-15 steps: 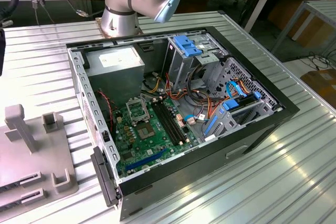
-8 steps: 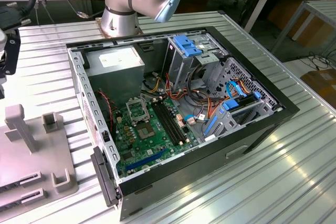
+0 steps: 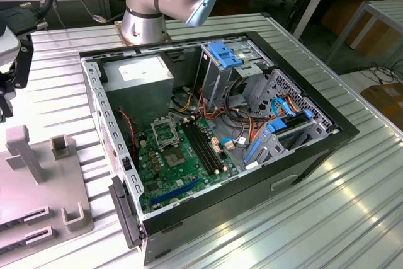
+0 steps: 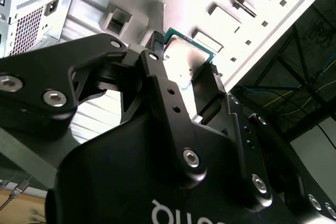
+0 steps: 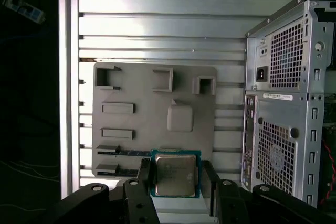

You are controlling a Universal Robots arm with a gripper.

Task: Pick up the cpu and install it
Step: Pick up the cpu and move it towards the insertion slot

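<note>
The cpu (image 5: 176, 174) is a small square chip with a silvery top and a green rim. My gripper (image 5: 177, 164) is shut on it, one black finger against each of two opposite edges. It hangs above the near edge of a grey fixture plate (image 5: 157, 114) lying on the ribbed metal table. The second wrist view shows the cpu (image 4: 185, 50) from below, clamped between the fingers (image 4: 157, 66). In the exterior view, the open computer case (image 3: 302, 155) holds a green motherboard (image 3: 182, 168) with a square metal socket (image 3: 165, 131), well off to the exterior view's right of the fixture plate (image 3: 38, 181).
The case's perforated rear panel (image 5: 278, 108) stands close beside the fixture. Inside the case are a power supply (image 3: 141, 74), blue drive brackets (image 3: 225, 55) and loose cables (image 3: 239, 124). The arm's base (image 3: 148, 11) sits behind the case. Raised blocks (image 3: 22, 149) stand on the fixture.
</note>
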